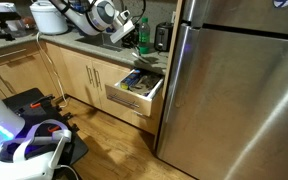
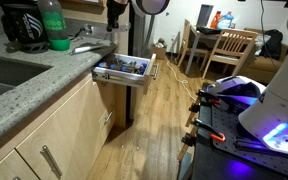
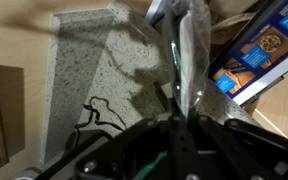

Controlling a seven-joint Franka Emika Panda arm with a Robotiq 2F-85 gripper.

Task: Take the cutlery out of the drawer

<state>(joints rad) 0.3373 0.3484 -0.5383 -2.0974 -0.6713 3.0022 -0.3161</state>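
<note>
While the shallow, light oak-fronted drawer stands pulled out below the grey speckled stone bench, I can see the jumble of bluish and brownish packets lying inside it in both exterior views. My tool hangs above the bench near its edge. In the wrist view its fingers are pressed together on a clear plastic packet, which juts out past the fingertips over the stone. A blue printed box shows at the edge of that view, beside the bench. A green plastic bottle stands upright on the bench, and the tall stainless steel fridge sits just beside the drawer.
</note>
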